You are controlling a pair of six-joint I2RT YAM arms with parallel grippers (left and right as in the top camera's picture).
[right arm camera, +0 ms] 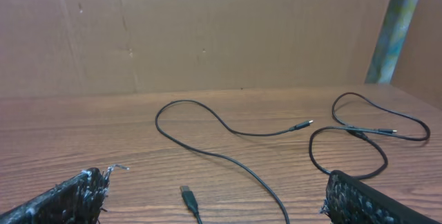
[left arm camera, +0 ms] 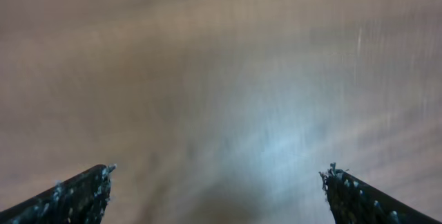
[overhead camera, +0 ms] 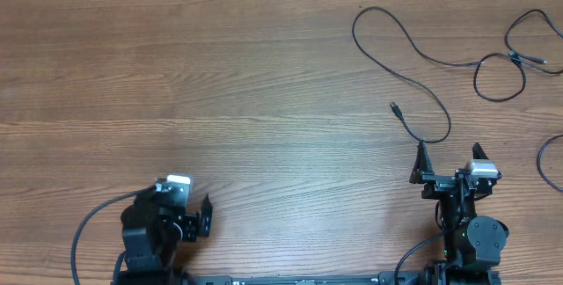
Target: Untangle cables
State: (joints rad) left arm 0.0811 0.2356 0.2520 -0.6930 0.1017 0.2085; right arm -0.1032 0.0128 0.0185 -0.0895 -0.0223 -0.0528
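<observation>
Thin black cables lie loose at the table's far right. One long cable (overhead camera: 354, 30) makes a wide loop; its plug end (overhead camera: 395, 106) lies just in front of my right gripper (overhead camera: 449, 157). A second cable (overhead camera: 500, 99) loops further right, and a third (overhead camera: 540, 164) curves at the right edge. In the right wrist view the long cable (right arm camera: 157, 122), its plug (right arm camera: 187, 194) and the second cable (right arm camera: 311, 151) show beyond my open, empty right gripper (right arm camera: 217, 179). My left gripper (overhead camera: 199, 219) is open and empty at the near left. It sees only blurred tabletop (left arm camera: 219, 171).
A cardboard wall (right arm camera: 207, 30) stands along the table's far edge. Thick black wires run from the arm bases, one at the near left (overhead camera: 81, 232). The wooden table (overhead camera: 220, 91) is bare on the left and middle.
</observation>
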